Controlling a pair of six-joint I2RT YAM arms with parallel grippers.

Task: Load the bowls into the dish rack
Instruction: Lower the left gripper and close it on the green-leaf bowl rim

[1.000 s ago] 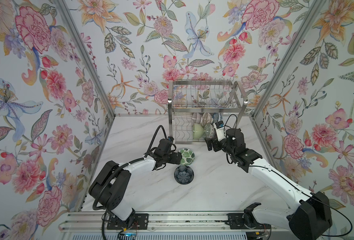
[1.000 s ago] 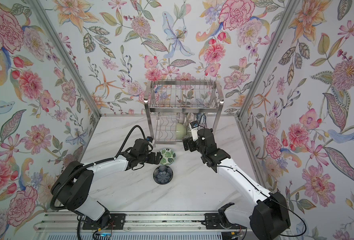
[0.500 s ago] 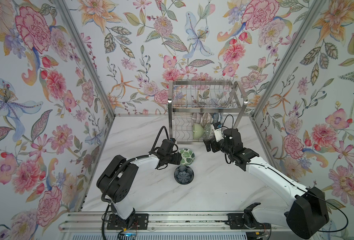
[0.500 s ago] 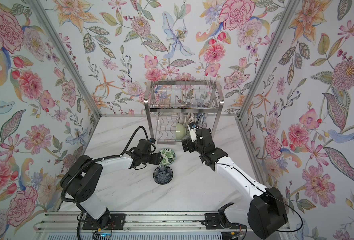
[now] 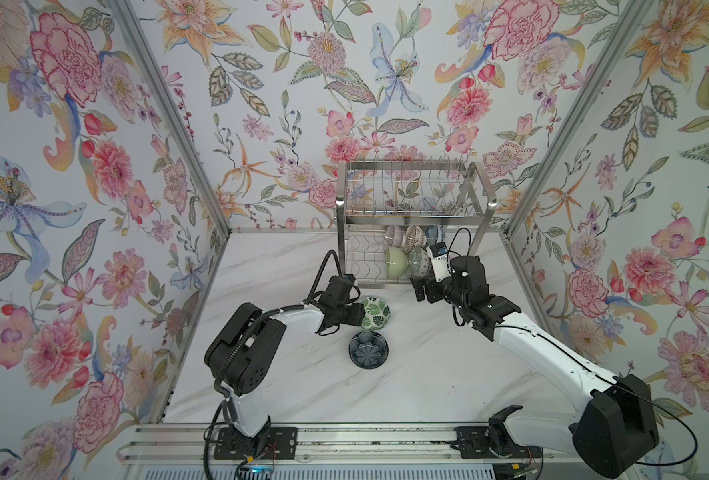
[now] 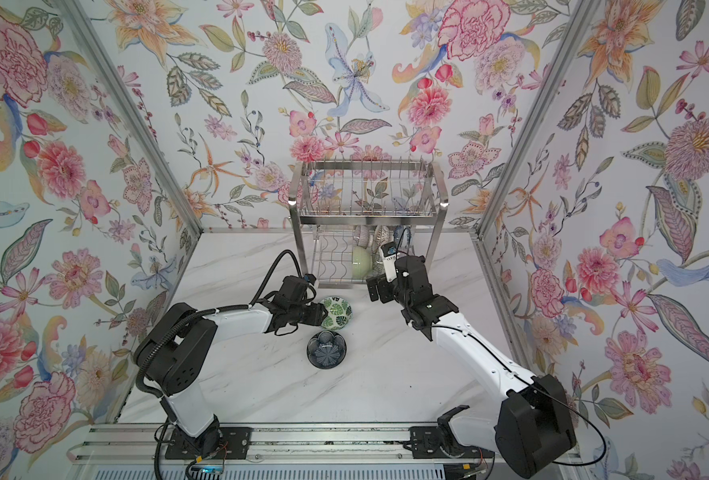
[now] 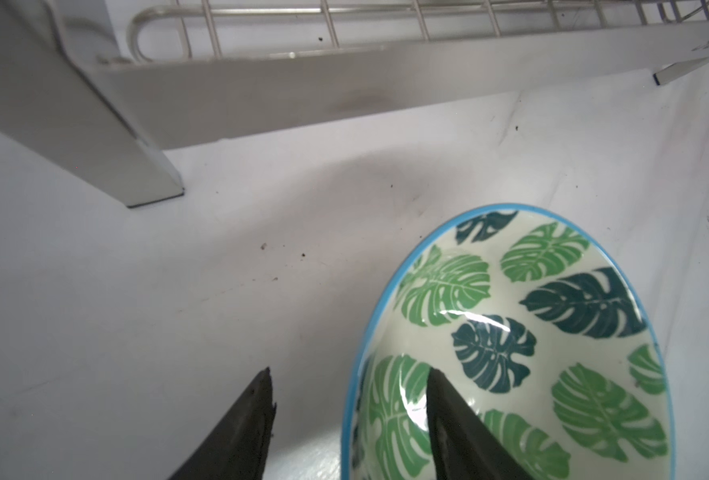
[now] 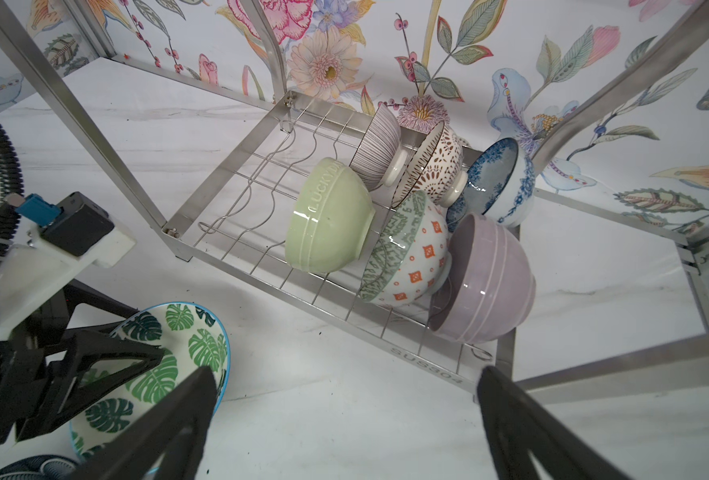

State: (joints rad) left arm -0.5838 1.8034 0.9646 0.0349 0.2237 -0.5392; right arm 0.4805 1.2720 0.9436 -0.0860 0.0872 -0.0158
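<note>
The green leaf bowl (image 5: 375, 312) (image 6: 336, 312) stands on the table just in front of the dish rack (image 5: 413, 216) (image 6: 365, 218). My left gripper (image 5: 361, 313) (image 7: 349, 372) straddles its near rim. One finger is inside the bowl (image 7: 552, 332), and the other stands outside with a visible gap. A navy bowl (image 5: 368, 350) (image 6: 326, 350) sits right in front of it. Several bowls lie on the rack's lower tier, among them pale green (image 8: 328, 216), grey-green geometric (image 8: 407, 249) and lilac (image 8: 486, 278). My right gripper (image 5: 425, 291) (image 8: 346, 374) hangs open and empty before the rack's front bar (image 8: 423, 365).
The rack's flat leg (image 7: 95, 137) and low front bar (image 7: 344, 91) stand close beyond the leaf bowl. Floral walls enclose the table on three sides. The rack's upper tier (image 5: 411, 183) holds nothing I can make out. The two grippers are well over a bowl's width apart.
The left gripper's jaws have narrowed around the leaf bowl's rim, and the left arm's elbow has swung in toward the middle. The right gripper has barely moved and stays wide.
</note>
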